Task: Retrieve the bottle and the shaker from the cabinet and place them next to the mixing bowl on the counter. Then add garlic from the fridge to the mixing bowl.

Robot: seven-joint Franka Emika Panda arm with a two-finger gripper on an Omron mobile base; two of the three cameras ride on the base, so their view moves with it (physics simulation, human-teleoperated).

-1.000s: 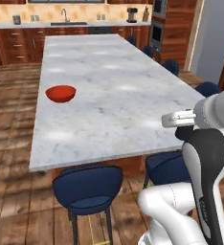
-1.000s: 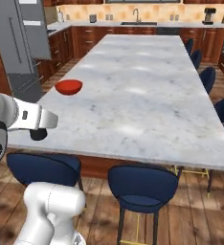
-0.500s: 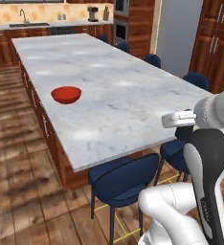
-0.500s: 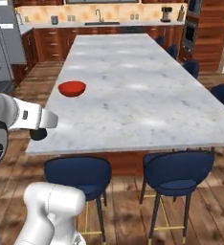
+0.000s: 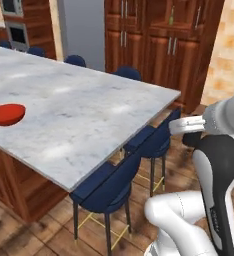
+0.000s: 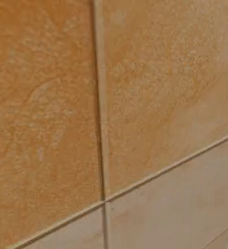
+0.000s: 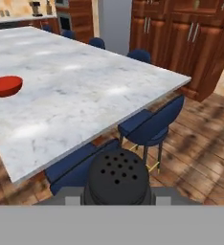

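- The shaker [image 7: 117,177] sits in the gripper [image 7: 117,198]; its round black perforated top rises between the fingers in the hand view, so the gripper is closed on it.
- In the left base view the gripper [image 5: 191,125] hangs off the counter's [image 5: 89,120] near corner, over the stools [image 5: 114,180], not yet above the marble.
- The bowl [image 5: 6,114] rests on the counter, well apart from the shaker, toward the far left part of the top; in the hand view the bowl [image 7: 5,86] looks empty.
- The cabinet [image 5: 159,45] stands beyond the counter's far corner, with a plain grey-blue wall panel just beside it. 1 slim greenish thing shows high in the cabinet niche; it may be the bottle, too small to tell.
- Handling, as a judgement: the shaker looks small, stiff and light, likely smooth-sided, so a firm hold low on the wider body suits it better than the tapering top, where the fingers could slide.
- Keep it upright so nothing spills from the holes, and set it flat beside the bowl without knocking the bowl.
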